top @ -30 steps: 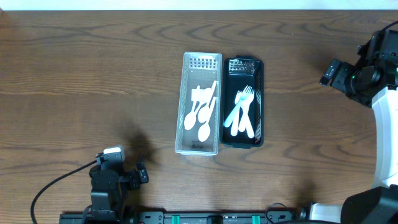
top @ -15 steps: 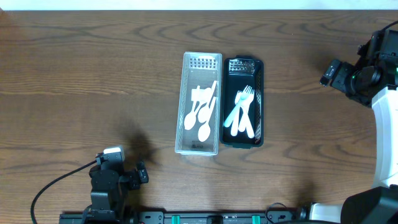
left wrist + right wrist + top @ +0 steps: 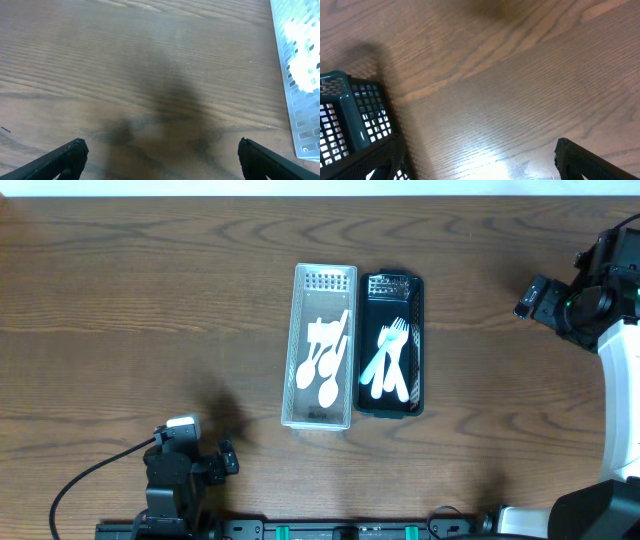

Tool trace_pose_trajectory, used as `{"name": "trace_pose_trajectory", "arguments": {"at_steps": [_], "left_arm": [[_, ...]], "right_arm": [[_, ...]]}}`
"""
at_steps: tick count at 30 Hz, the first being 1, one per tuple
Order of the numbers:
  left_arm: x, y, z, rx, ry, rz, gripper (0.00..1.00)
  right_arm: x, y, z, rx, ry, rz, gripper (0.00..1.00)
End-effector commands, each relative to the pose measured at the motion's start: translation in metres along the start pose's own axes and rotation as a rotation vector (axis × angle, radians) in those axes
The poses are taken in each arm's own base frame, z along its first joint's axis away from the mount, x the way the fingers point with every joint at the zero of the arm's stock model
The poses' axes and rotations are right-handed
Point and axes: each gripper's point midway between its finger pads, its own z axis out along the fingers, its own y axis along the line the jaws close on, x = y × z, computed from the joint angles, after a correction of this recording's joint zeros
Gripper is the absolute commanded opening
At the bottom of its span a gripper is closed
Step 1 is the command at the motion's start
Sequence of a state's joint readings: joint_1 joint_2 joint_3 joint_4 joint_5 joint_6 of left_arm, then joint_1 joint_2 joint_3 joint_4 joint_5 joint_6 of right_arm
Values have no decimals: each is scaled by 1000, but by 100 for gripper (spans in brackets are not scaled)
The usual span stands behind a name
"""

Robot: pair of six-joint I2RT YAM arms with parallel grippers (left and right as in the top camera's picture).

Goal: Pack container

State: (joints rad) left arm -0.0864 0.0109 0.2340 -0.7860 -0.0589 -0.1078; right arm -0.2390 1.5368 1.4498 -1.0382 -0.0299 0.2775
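A dark mesh basket [image 3: 350, 115] sits on the wood-grain table [image 3: 520, 75], and to its right the right gripper [image 3: 480, 155] is spread wide, one black finger [image 3: 590, 162] well apart from the basket.

In the left wrist view the white basket [image 3: 295, 85] is cut off by the right edge, and its contents are blurred into bright patches. Only a corner of the dark basket [image 3: 355, 110] is seen in the right wrist view. The jaws of the left gripper [image 3: 159, 159] and the right gripper [image 3: 480, 160] are cropped by the lower edge. From overhead, the overlapping spoons [image 3: 322, 365] cannot be counted.
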Motion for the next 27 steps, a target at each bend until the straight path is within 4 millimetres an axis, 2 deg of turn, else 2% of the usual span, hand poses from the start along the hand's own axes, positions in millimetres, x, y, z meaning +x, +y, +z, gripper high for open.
{"name": "trace_pose_trajectory", "arguments": {"at_steps": [1, 6, 10, 12, 14, 16, 18, 21, 27], "left_arm": [[1, 2, 0, -9, 1, -9, 98], [1, 2, 0, -9, 1, -9, 98], [1, 2, 0, -9, 1, -9, 98], [1, 2, 0, -9, 1, -9, 98], [1, 2, 0, -9, 1, -9, 98], [1, 2, 0, -9, 1, -9, 98], [1, 2, 0, -9, 1, -9, 98], [1, 2, 0, -9, 1, -9, 98], [1, 2, 0, -9, 1, -9, 98]], "right_arm": [[-1, 1, -10, -8, -25, -4, 99], [4, 35, -57, -89, -140, -88, 99], [24, 76, -111, -211, -252, -208, 99], [36, 87, -137, -249, -311, -269, 99], [37, 78, -161, -197, -415, -334, 99], [40, 60, -174, -129, -487, -321, 99], [47, 41, -178, -78, -534, -297, 99], [61, 21, -170, -58, -589, -266, 99], [105, -2, -118, -94, -660, -241, 99]]}}
